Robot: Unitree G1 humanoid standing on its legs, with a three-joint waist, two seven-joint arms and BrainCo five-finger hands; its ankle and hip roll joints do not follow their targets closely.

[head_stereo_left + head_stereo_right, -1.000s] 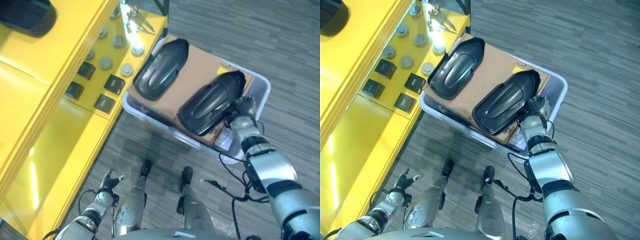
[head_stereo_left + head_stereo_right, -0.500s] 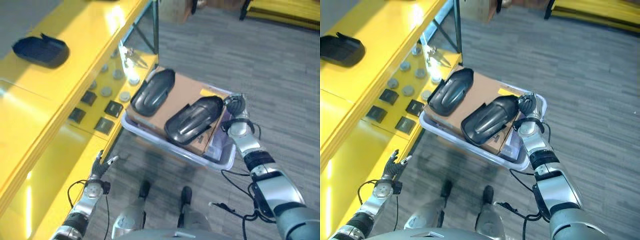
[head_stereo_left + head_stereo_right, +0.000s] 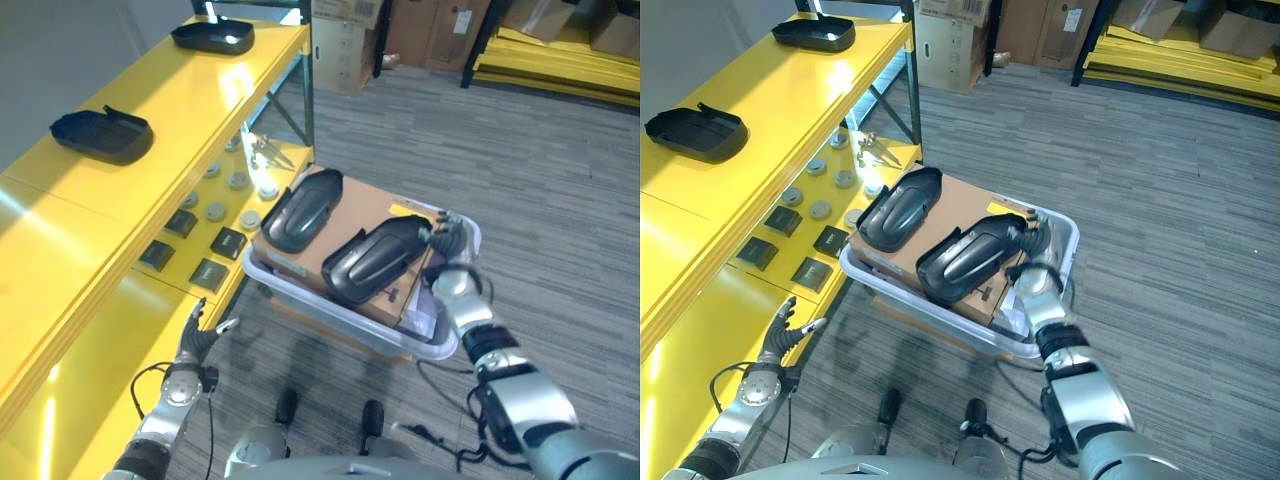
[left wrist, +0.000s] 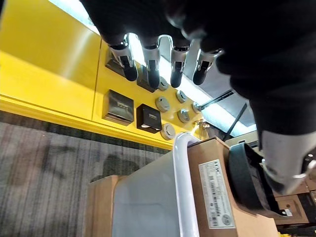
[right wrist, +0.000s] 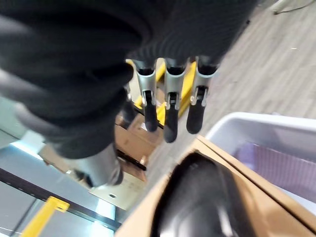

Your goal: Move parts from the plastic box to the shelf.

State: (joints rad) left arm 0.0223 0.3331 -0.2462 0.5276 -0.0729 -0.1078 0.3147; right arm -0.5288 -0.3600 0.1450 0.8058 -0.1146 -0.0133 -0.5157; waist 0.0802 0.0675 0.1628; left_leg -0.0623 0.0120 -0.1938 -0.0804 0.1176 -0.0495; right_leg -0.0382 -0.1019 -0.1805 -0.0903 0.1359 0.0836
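Two black moulded plastic parts (image 3: 372,262) (image 3: 301,209) were laid on a brown cardboard box in the translucent plastic box (image 3: 330,315), beside the yellow metal shelf (image 3: 150,120). The right hand (image 3: 447,240) was held open-fingered at the nearer part's end; the left hand (image 3: 196,335) was held open, low by the shelf.
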